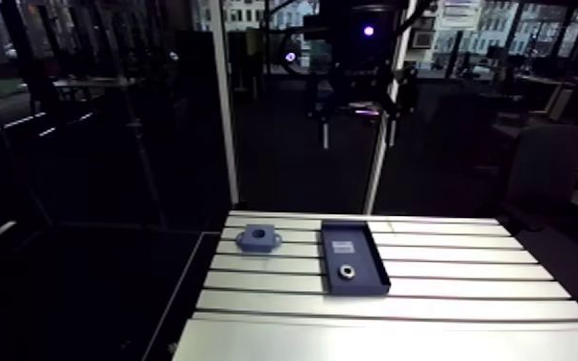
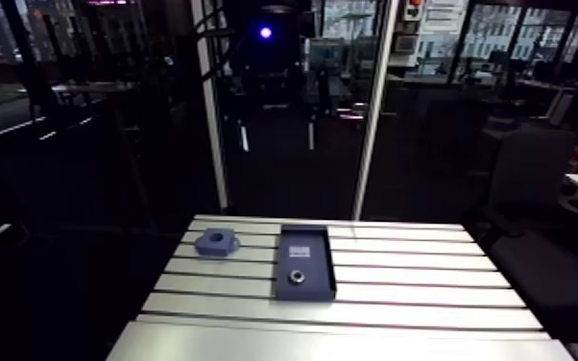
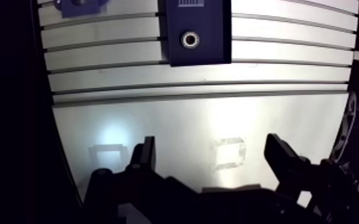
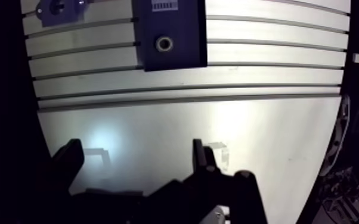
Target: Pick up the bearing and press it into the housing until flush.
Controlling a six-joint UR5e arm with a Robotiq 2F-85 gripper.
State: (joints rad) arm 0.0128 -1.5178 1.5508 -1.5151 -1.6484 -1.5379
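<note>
Bench (image 1: 466, 278) of slotted aluminium, carrying a few small parts. A dark blue rectangular tray (image 1: 362, 257) lies flat across the slots. Inside it rests the bearing (image 1: 347, 272), a small metal ring lying flat in the end of the tray nearer the hand, not touching the tray walls. A pale label (image 1: 343, 247) sits in the tray's farther end. Just beside the tray, but apart from it, the housing (image 1: 256, 237) sits on the bench: a blue block with a round bore in its top and a small ear at each side. In the wrist view the hand (image 3: 210, 146) hangs over a smooth, bare part of the bench, with the tray and bearing well ahead of it. Its two dark fingers (image 3: 145, 156) are spread wide apart and hold nothing; only the bench surface, with one soft patch of reflected light, shows between them.
</note>
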